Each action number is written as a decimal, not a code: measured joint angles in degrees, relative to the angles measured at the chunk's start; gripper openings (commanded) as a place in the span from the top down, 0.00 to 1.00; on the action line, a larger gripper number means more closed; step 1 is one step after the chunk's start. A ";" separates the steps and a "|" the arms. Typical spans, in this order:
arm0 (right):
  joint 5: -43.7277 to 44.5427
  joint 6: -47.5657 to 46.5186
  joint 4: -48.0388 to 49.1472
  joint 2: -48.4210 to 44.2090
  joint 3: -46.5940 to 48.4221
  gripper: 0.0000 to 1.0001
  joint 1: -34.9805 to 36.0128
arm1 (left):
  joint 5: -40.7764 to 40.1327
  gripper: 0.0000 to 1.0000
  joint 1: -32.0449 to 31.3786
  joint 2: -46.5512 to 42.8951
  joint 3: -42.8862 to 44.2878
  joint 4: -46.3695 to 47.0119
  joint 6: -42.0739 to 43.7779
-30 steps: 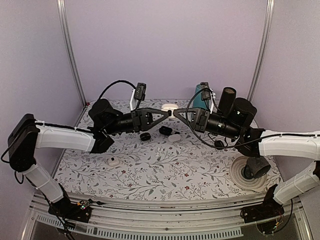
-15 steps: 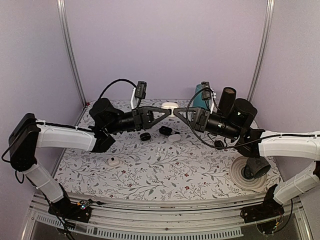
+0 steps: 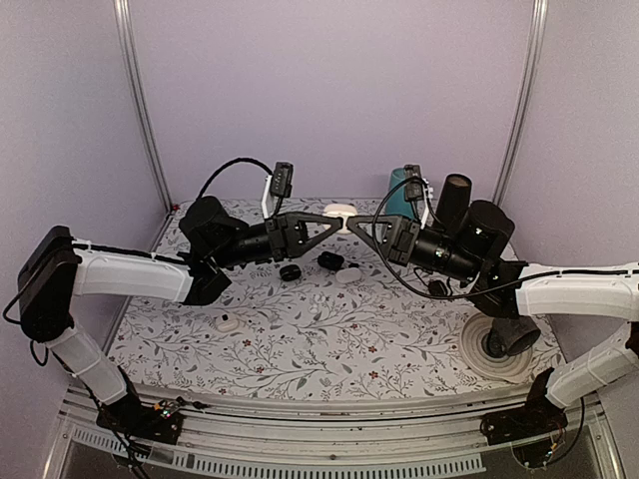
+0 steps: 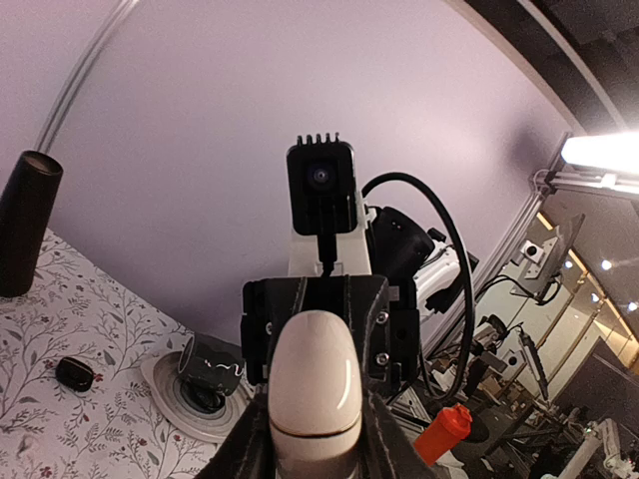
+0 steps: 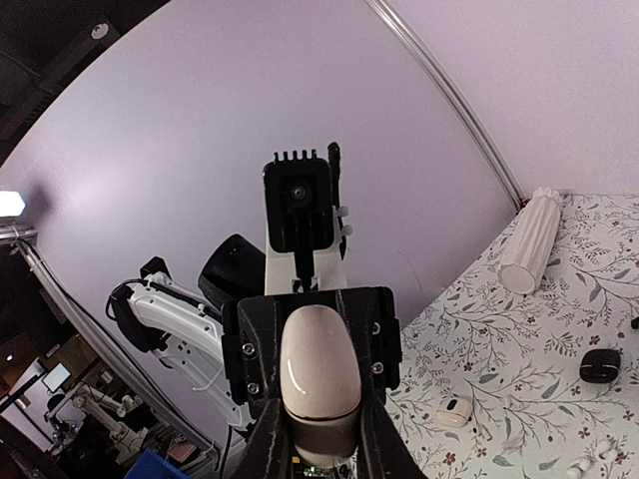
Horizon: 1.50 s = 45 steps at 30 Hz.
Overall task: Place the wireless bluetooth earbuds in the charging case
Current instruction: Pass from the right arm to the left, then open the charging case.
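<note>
The white charging case (image 3: 340,212) hangs in the air at the back middle, lid closed, its seam showing in both wrist views. My left gripper (image 3: 335,221) comes in from the left, fingers pressed on the sides of the charging case (image 4: 314,384). My right gripper (image 3: 351,227) comes from the right and is shut on the same charging case (image 5: 319,374). Two tiny white bits (image 5: 581,465) lie on the cloth at the right wrist view's bottom right edge; they may be the earbuds, too small to be sure.
On the floral cloth (image 3: 300,349) lie a small white piece with a dark spot (image 3: 229,323), black rounded pieces (image 3: 291,271), (image 3: 329,261) and a white round piece (image 3: 348,275). A teal cylinder (image 3: 399,185) and a black cylinder (image 3: 454,195) stand at the back. A black mug on a white disc (image 3: 509,339) sits right.
My left gripper's fingers have narrowed onto the case. The right gripper has kept its hold, and both arms have barely shifted.
</note>
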 measured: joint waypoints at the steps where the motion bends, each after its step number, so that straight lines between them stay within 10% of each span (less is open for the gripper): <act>1: 0.09 0.04 0.20 0.00 -0.09 0.97 0.04 | -0.09 0.69 0.00 0.00 0.00 0.02 0.07; 12: 0.74 0.42 1.33 -0.11 -0.59 0.96 0.13 | -0.98 1.00 -0.33 0.07 0.00 0.46 -0.24; 21: 2.23 -0.63 -1.14 -1.05 -0.83 0.43 0.24 | 0.83 1.00 -0.48 0.35 0.00 0.17 3.08; 45: 0.94 -0.94 -13.11 -1.33 1.95 0.36 -3.63 | 9.40 1.00 -1.88 -8.09 -1.25 -15.50 25.83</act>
